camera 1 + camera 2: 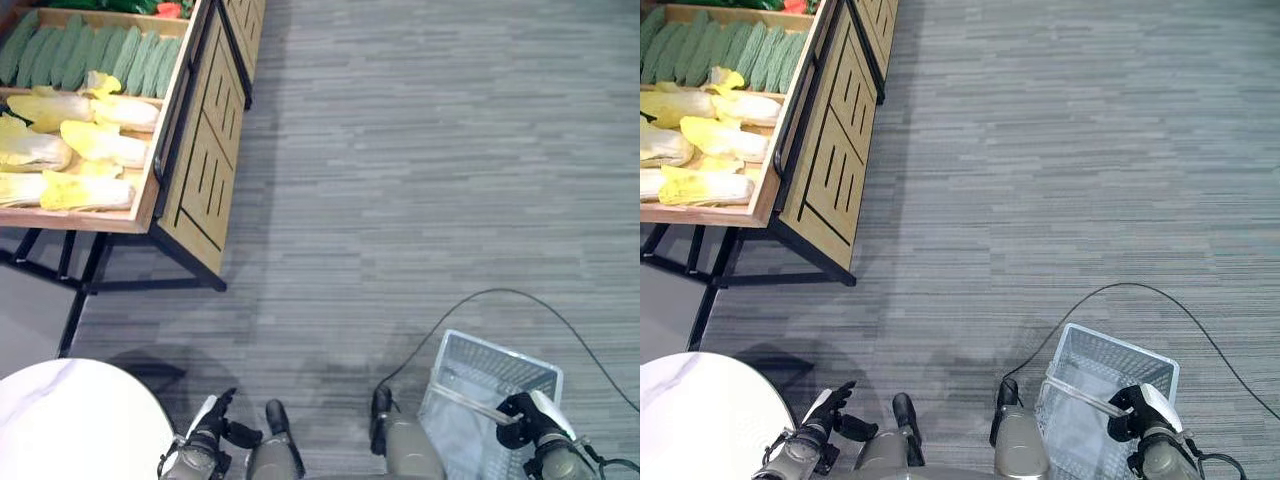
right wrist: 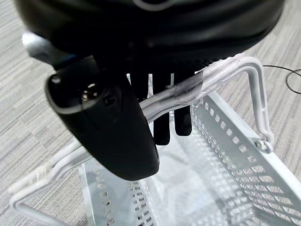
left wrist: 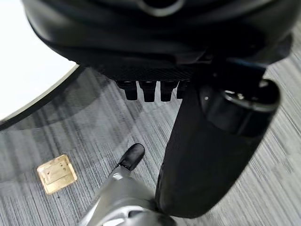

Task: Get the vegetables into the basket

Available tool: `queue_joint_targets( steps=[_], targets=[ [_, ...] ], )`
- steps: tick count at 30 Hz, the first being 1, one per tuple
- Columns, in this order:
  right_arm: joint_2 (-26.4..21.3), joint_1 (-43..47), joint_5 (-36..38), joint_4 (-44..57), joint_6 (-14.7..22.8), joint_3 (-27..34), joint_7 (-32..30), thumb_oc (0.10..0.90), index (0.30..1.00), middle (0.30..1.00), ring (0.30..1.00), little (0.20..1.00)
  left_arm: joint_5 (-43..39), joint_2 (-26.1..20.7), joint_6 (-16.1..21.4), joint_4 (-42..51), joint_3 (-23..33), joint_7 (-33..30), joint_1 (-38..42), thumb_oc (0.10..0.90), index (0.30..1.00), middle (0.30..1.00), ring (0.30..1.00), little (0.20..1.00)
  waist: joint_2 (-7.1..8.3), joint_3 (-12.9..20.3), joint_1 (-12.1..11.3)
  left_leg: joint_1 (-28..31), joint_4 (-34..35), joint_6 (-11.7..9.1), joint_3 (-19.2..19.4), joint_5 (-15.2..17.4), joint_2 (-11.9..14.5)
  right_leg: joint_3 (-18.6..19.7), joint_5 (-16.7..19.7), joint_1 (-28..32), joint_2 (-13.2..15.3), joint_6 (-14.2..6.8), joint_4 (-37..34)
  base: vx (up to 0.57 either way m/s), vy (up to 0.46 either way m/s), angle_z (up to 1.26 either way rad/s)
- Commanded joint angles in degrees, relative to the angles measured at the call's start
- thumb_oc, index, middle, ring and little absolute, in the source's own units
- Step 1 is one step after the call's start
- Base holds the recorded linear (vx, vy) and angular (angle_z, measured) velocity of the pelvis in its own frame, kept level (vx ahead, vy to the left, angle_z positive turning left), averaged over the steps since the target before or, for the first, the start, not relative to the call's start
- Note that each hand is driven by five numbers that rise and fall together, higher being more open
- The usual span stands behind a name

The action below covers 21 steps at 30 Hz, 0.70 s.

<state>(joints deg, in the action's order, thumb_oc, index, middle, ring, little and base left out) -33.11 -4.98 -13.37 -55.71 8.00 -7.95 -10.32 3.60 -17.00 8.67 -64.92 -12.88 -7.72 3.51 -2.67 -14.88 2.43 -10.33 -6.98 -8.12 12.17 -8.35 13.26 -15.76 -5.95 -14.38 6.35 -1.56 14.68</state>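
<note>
Currently the right hand [image 1: 530,418] is clamped round the basket [image 1: 455,357] handle for carrying; the left hand [image 1: 207,428] hangs relaxed, fingers apart. Vegetables [image 1: 80,140] lie close together, on the wooden stand [image 1: 200,170].

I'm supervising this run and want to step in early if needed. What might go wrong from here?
1. The right hand carries the white basket by its thin handle alone; walking could swing it or let it slip.
2. The cabbages and cucumbers lie in a wooden crate close by, ahead to the left, so a short approach remains.
3. The round white table sits right beside the left hand, which might clip it.
</note>
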Motion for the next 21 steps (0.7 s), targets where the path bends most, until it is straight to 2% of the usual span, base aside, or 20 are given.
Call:
queue_joint_targets(
  steps=[1,2,3,4,6,7,8,9,10,11,12,13,14,15,16,17,18,19,20,21],
  targets=[
    [-5.6,0.9,2.6,5.9,2.4,3.3,-4.3,0.4,0.3,0.3,0.3,0.3,-2.7,-1.3,-0.2,0.5,-0.4,-2.6,0.4,0.9,1.0,1.0,1.0,1.0,3.06,-2.8,-1.7,-5.2,-9.5,0.0,-8.4,0.0,-3.2,4.7,5.1,4.9,2.3,-4.4,-4.4,0.15,-0.088,0.22],
    [-5.6,0.9,2.9,4.8,2.6,3.3,-4.6,0.4,0.3,0.3,0.3,0.3,-2.7,-1.5,-0.1,-0.3,-0.3,-2.8,0.6,0.9,1.0,1.0,1.0,1.0,3.31,-3.0,-2.0,-7.0,-7.4,0.5,-8.1,0.5,-3.1,4.8,4.6,5.8,2.1,-4.8,-5.0,0.21,-0.025,0.15],
    [-5.6,0.9,2.9,5.0,2.6,3.4,-4.9,0.4,0.3,0.3,0.3,0.3,-2.7,-1.5,0.1,-0.4,-0.3,-2.9,0.4,0.9,1.0,1.0,1.0,1.0,3.28,-2.9,-2.2,-8.3,-5.6,0.3,-7.7,-0.6,-2.0,4.8,4.3,6.6,2.1,-5.1,-5.6,0.26,0.067,0.11],
    [-5.6,0.6,3.1,4.0,2.6,3.5,-5.2,0.4,0.3,0.3,0.3,0.3,-2.3,-1.4,0.1,-0.7,-0.6,-3.2,0.2,0.9,1.0,1.0,1.0,1.0,2.74,-2.7,-2.5,-9.6,-2.0,-0.2,-6.3,-3.1,-0.1,4.6,3.7,7.4,1.8,-5.3,-6.1,0.27,0.113,-0.05],
    [-5.8,0.5,3.0,4.4,2.6,3.4,-5.3,0.4,0.3,0.3,0.3,0.3,-2.1,-1.4,0.2,-0.9,-0.8,-3.2,0.2,0.9,1.0,1.0,1.0,1.0,2.72,-2.7,-2.9,-9.7,0.4,-0.7,-5.9,-4.6,0.5,4.8,3.5,8.0,1.7,-5.4,-6.3,0.27,0.124,-0.27],
    [-5.6,0.5,3.3,4.5,3.0,3.0,-5.7,0.4,0.3,0.3,0.3,0.3,-2.0,-1.3,0.3,-1.1,-0.6,-3.6,-0.3,0.9,1.0,1.0,1.0,1.0,2.75,-2.5,-4.3,-10.9,7.4,-1.8,-8.3,-7.4,1.2,5.9,2.6,10.2,1.3,-6.0,-7.3,0.38,0.184,-0.36],
    [-5.6,0.8,3.2,4.1,3.0,2.7,-5.8,0.4,0.3,0.3,0.3,0.3,-1.9,-1.3,0.4,-1.3,-0.7,-3.7,-0.6,0.9,1.0,1.0,1.0,1.0,2.88,-2.2,-4.8,-11.5,8.4,-2.2,-9.3,-8.0,1.4,6.4,2.2,11.2,1.3,-6.2,-7.6,0.52,0.264,-0.43],
    [-5.4,0.9,3.1,4.4,3.0,2.3,-5.6,0.4,0.3,0.3,0.3,0.3,-1.7,-1.3,0.2,-1.5,-0.7,-3.7,-0.8,0.9,1.0,1.0,1.0,1.0,3.21,-1.9,-5.0,-11.7,8.1,-2.5,-9.5,-8.6,1.6,7.0,1.7,12.3,1.5,-6.4,-7.7,0.39,0.225,-0.38],
    [-5.1,0.4,2.8,5.2,2.9,2.1,-5.0,0.4,0.3,0.3,0.3,0.3,-1.7,-1.1,0.2,-1.6,-0.5,-3.6,-1.4,0.9,1.0,1.0,1.0,1.0,3.43,-1.5,-5.1,-11.0,7.1,-1.6,-8.6,-7.2,1.7,7.6,0.5,13.0,1.5,-7.0,-7.2,0.39,0.244,-0.67],
    [-4.5,-0.4,2.3,6.0,2.9,2.1,-5.3,0.4,0.3,0.3,0.3,0.3,-1.7,-1.4,0.1,-1.4,-0.5,-3.7,-1.7,0.9,1.0,1.0,1.0,1.0,4.02,-1.5,-5.4,-11.6,5.7,-1.6,-7.8,-7.6,1.4,7.6,0.2,13.6,2.2,-7.3,-6.8,0.25,0.166,-0.73],
    [-4.5,-0.4,2.3,6.0,2.9,2.1,-5.3,0.4,0.3,0.3,0.3,0.3,-1.7,-1.4,0.1,-1.4,-0.5,-3.7,-1.7,0.9,1.0,1.0,1.0,1.0,4.03,-1.5,-5.4,-11.7,5.7,-1.5,-7.8,-7.6,1.4,7.6,0.2,13.6,2.3,-7.3,-6.8,0.33,0.257,-0.67],
    [-3.3,-0.8,2.5,4.9,2.7,2.1,-5.4,0.4,0.3,0.3,0.3,0.3,-1.5,-2.0,0.1,-1.1,-1.0,-3.8,-0.9,0.9,1.0,1.0,1.0,1.0,5.29,-1.7,-5.4,-13.0,2.8,-0.8,-6.5,-6.4,0.0,7.5,1.2,13.2,4.1,-7.8,-5.2,0.21,0.174,-0.36],
    [-3.3,-0.7,2.5,4.9,2.7,2.1,-5.4,0.4,0.3,0.3,0.3,0.3,-1.5,-2.0,0.1,-1.1,-1.0,-3.8,-0.9,0.9,1.0,1.0,1.0,1.0,5.31,-1.7,-5.4,-13.0,2.8,-0.8,-6.4,-6.4,0.0,7.5,1.2,13.2,4.1,-7.8,-5.2,0.47,0.461,-0.14],
    [-2.0,0.4,2.9,5.4,2.4,1.3,-5.4,0.4,0.3,0.3,0.3,0.3,-1.4,-3.1,0.4,-0.9,-1.8,-4.0,1.0,0.9,1.0,1.0,1.0,1.0,7.68,-2.1,-5.2,-14.4,-1.2,1.7,-5.5,-2.7,-3.0,8.9,7.6,11.6,7.0,-9.3,-3.9,0.26,0.291,-0.07],
    [-2.0,0.4,2.9,5.4,2.4,1.3,-5.4,0.4,0.3,0.3,0.3,0.3,-1.4,-3.2,0.4,-0.9,-1.8,-4.0,1.0,0.9,1.0,1.0,1.0,1.0,7.75,-2.0,-5.3,-14.5,-1.3,1.7,-5.4,-2.7,-3.0,8.9,7.6,11.5,7.1,-9.4,-3.9,0.34,0.381,-0.27],
    [-1.7,1.1,2.9,5.8,2.0,0.7,-5.3,0.4,0.3,0.3,0.3,0.3,-1.6,-3.6,0.5,-0.3,-2.0,-3.8,1.3,0.9,1.0,1.0,1.0,1.0,8.36,-2.2,-5.2,-14.3,-2.4,2.9,-5.2,-0.7,-4.0,9.1,9.6,10.8,8.3,-9.7,-2.8,0.08,0.096,-0.17],
    [-1.7,1.1,2.9,5.8,2.0,0.7,-5.3,0.4,0.3,0.3,0.3,0.3,-1.6,-3.6,0.5,-0.3,-2.0,-3.8,1.3,0.9,1.0,1.0,1.0,1.0,8.32,-2.1,-5.3,-14.4,-2.4,3.0,-5.2,-0.8,-4.0,9.2,9.8,10.6,8.2,-9.7,-2.8,0.16,0.186,-0.07],
    [-1.6,1.8,2.9,5.6,1.9,0.3,-5.4,0.4,0.3,0.3,0.3,0.3,-1.7,-3.9,0.5,0.5,-2.1,-3.7,1.3,0.9,1.0,1.0,1.0,1.0,8.66,-2.1,-5.3,-14.3,-2.9,3.8,-4.9,0.4,-4.7,9.5,11.8,10.0,9.0,-9.9,-1.9,0.22,0.315,0.18],
    [-1.4,2.9,2.8,5.6,1.8,-0.1,-5.5,0.4,0.3,0.3,0.3,0.3,-1.8,-4.4,0.6,1.2,-2.5,-3.7,1.6,0.9,1.0,1.0,1.0,1.0,9.01,-2.5,-5.2,-13.9,-4.0,5.3,-4.3,2.8,-6.3,9.1,16.0,8.3,10.6,-9.9,1.4,0.3,0.437,0.08],
    [-1.5,3.5,2.5,5.8,1.6,-0.5,-5.6,0.4,0.3,0.3,0.3,0.3,-2.1,-4.7,0.5,1.6,-2.3,-3.6,1.5,0.9,1.0,1.0,1.0,1.0,8.99,-2.8,-5.4,-13.3,-4.3,6.3,-3.8,4.0,-7.1,7.9,18.1,7.3,11.8,-9.8,4.3,0.3,0.465,0.01]
  ],
)
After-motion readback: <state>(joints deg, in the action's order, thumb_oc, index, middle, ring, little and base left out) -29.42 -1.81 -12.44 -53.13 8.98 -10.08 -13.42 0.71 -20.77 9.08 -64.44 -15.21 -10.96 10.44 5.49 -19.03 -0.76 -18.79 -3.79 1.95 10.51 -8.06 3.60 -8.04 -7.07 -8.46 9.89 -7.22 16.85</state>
